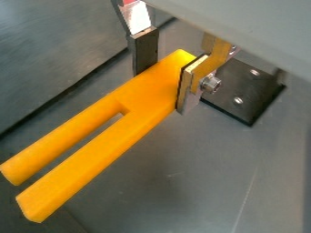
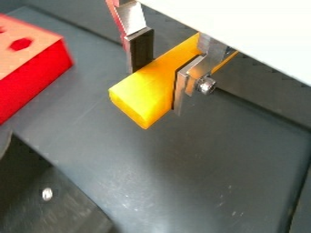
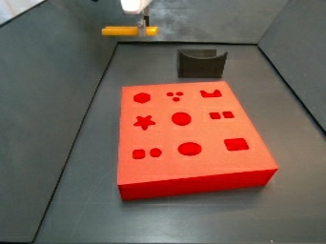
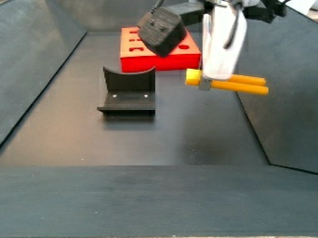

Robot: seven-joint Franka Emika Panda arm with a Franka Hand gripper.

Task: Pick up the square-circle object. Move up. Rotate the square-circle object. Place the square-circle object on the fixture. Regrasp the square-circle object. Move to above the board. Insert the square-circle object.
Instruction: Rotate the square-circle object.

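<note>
My gripper (image 1: pixel 166 75) is shut on the square-circle object (image 1: pixel 97 146), a yellow two-bar peg held level in the air. The peg sticks out sideways from between the fingers in both wrist views (image 2: pixel 148 94). In a side view the gripper (image 3: pixel 137 19) holds the peg (image 3: pixel 130 30) above the floor at the far end, beyond the fixture (image 3: pixel 200 63) and the red board (image 3: pixel 192 181). In a side view the peg (image 4: pixel 230 84) hangs to the right of the fixture (image 4: pixel 126 93), under the gripper (image 4: pixel 220 70).
The board (image 4: pixel 137 58) lies behind the fixture, and its corner shows in a wrist view (image 2: pixel 25 59). The fixture's base plate (image 1: pixel 243 91) lies just beyond the fingers. Grey walls enclose the dark floor on both sides.
</note>
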